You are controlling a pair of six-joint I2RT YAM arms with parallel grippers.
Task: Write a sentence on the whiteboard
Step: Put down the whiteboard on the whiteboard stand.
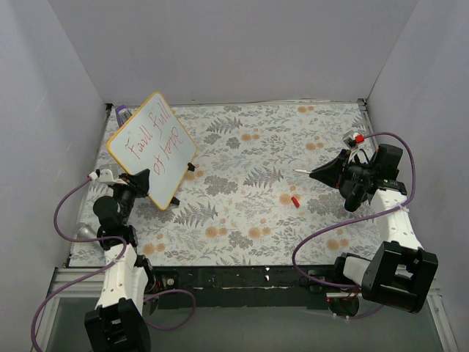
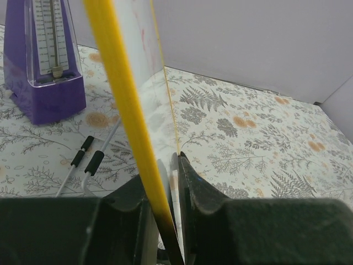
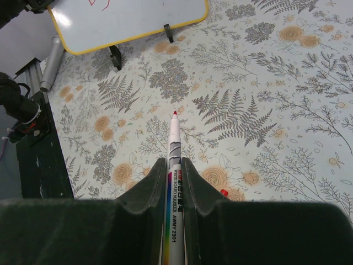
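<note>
Upright whiteboard (image 1: 171,178) with red sentence (image 1: 150,136)

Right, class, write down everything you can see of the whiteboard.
The whiteboard is a flat white rectangle with a thin yellow frame, rounded corners and small black clips on one edge. Two lines of red handwriting cover its face. It stands tilted at the far left of the flowered table, its edge pinched between the fingers of the left claw.

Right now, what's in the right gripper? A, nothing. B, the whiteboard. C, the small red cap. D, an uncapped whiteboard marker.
D: the right gripper is shut on the whiteboard marker, its red tip bare, while the red cap lies loose on the floral tabletop.
</note>
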